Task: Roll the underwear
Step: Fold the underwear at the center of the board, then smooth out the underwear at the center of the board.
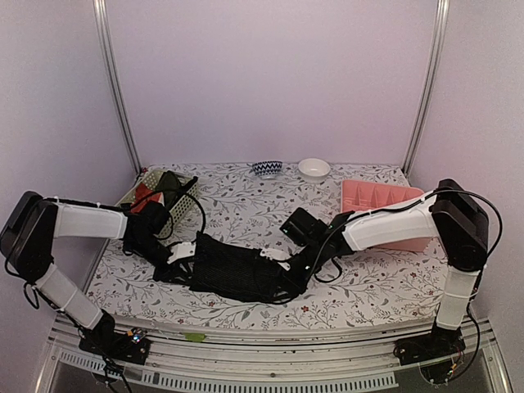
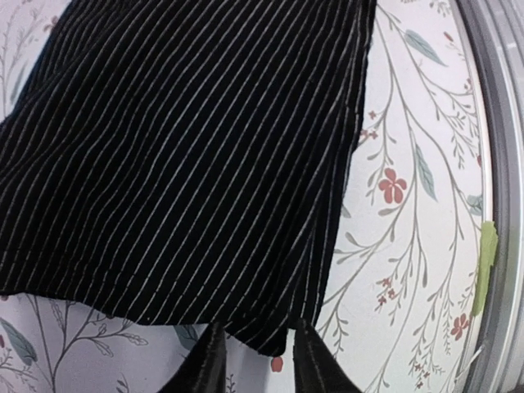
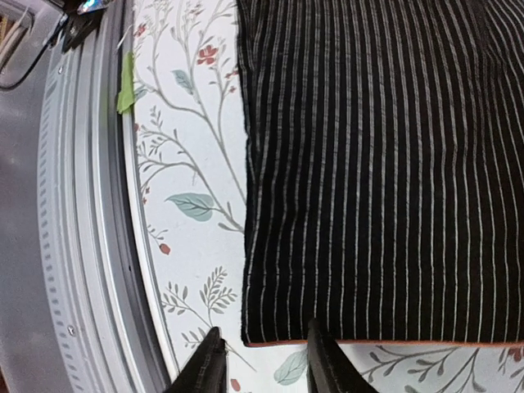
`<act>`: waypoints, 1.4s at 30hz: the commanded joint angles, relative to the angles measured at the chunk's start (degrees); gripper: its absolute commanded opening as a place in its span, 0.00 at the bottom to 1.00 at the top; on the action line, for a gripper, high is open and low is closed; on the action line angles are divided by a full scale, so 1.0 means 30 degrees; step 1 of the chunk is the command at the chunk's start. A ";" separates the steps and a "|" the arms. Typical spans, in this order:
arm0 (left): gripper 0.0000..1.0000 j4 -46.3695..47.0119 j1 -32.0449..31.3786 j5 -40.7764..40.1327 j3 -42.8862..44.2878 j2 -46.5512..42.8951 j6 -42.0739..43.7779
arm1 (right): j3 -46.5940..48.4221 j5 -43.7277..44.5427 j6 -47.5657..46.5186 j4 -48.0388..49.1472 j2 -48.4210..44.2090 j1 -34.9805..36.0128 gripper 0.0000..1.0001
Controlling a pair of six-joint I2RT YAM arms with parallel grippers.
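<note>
Flatly outspread, black pinstriped underwear [image 1: 237, 268].

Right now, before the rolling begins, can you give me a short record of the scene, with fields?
underwear: black, striped, spread between the two tools, not yet rolled
left tool: open, at the cloth's left end
right tool: open, at the cloth's right end
basket: green, back left, with red cloth inside
tray: pink, back right
bowls: two at the back edge, one patterned, one white
</note>
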 commanded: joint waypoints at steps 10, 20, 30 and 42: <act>0.36 -0.0263 -0.0061 0.1074 0.0305 -0.2938 -0.0116 | -0.0944 0.0137 0.4808 0.1223 -0.3597 -0.0040 0.40; 0.31 0.2153 -0.1820 -0.1008 0.0560 -0.0324 -0.2197 | 0.1395 0.0982 0.8877 0.0995 0.0187 -0.0037 0.20; 0.24 0.2551 -0.2547 -0.3250 -0.2054 -0.0191 -0.0405 | 0.1336 0.0264 0.8707 0.0106 0.3259 0.1036 0.13; 0.25 0.1941 -0.3178 -0.3547 -0.3042 -0.2014 -0.0485 | -0.1940 0.2598 0.6901 -0.1935 0.1814 0.1198 0.12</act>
